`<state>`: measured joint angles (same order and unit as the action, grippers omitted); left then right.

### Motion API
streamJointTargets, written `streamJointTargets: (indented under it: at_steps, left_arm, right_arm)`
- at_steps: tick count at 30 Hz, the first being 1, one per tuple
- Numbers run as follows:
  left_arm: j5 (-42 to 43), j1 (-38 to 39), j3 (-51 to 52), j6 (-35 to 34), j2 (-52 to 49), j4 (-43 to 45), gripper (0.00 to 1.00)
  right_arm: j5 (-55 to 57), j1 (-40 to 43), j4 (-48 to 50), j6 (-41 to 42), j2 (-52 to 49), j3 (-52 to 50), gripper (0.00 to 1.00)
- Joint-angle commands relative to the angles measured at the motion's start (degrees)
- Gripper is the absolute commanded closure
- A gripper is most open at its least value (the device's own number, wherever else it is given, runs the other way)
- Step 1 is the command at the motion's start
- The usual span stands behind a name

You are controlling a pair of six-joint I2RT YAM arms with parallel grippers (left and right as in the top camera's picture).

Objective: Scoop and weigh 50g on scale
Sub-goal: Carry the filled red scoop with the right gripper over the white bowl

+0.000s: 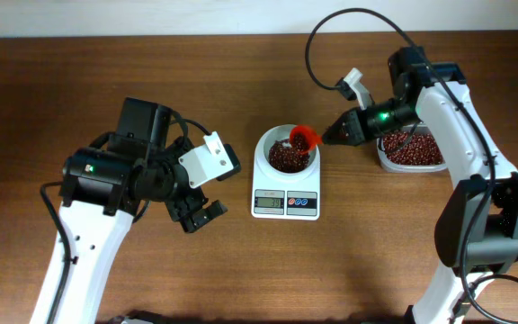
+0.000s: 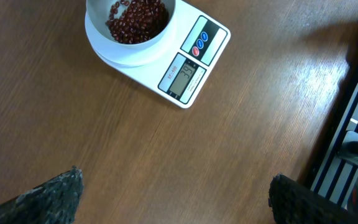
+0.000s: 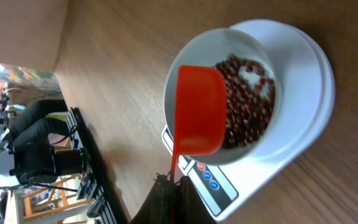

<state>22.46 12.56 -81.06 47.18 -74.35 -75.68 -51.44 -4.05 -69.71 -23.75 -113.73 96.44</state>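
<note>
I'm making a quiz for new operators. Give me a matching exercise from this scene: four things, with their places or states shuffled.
1 red scoop
2 scale
3 clear tub
4 left gripper

a jaws open, empty
b over the white bowl, in the right gripper
c under the bowl
d right of the scale, holding beans

Pairs: 1-b, 2-c, 3-d, 4-a

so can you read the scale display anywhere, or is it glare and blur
overhead: even light, but the display on the scale is small, though readable; left wrist: display sharpest, no glare, while that arm's jaws blur in the bottom corners; right wrist: red scoop crisp, display mostly hidden.
</note>
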Motion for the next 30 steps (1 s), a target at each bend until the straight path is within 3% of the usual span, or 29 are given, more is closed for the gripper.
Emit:
streamJointTargets:
  at_steps: [1,4,6,10,12,15,18,21,24,27,30]
  left_arm:
    - [0.22,-0.24,0.39,0.48,0.98,-0.04,0.01]
    - [0.24,-0.24,0.39,0.48,0.98,-0.04,0.01]
    - [0.22,-0.24,0.39,0.48,0.98,-0.04,0.01]
    - [0.22,-0.24,0.39,0.48,0.98,-0.04,0.01]
    - [0.22,-0.24,0.39,0.48,0.98,-0.02,0.01]
    - [0.22,-0.24,0.39,0.48,0.98,-0.02,0.01]
    - [0.22,-0.24,0.39,0.48,0.98,-0.04,0.01]
    - [0.22,-0.24,0.39,0.48,0.98,-0.04,0.01]
    - [0.22,-0.24,0.39,0.48,0.98,-0.02,0.01]
    - [0.24,-0.24,0.39,0.48,0.98,-0.04,0.01]
    - [0.22,-0.24,0.39,0.48,0.98,-0.04,0.01]
  right_arm:
    - [2.01,-1.33,1.14,3.39,2.16,1.36,0.96]
    - [-1.66,-2.01,1.55,-0.09,2.16,1.4,0.96]
    - [5.16,-2.03,2.47,8.15,2.14,1.4,0.96]
    - [-3.52,-2.03,0.87,-1.31,2.49,1.4,0.96]
    - [5.42,-2.03,2.71,8.07,2.47,1.4,0.96]
    - [-1.18,-2.03,2.62,2.56,3.37,1.4,0.96]
    - [9.99,-2.05,3.58,12.24,3.34,1.4,0.96]
    - [0.7,-2.05,2.84,3.56,4.07,1.4,0.96]
    - [10.14,-2.05,3.98,12.17,3.98,1.4,0.96]
    - [3.54,-2.1,3.45,5.92,4.37,1.4,0.96]
    - [12.55,-2.1,3.56,13.75,4.31,1.4,0.96]
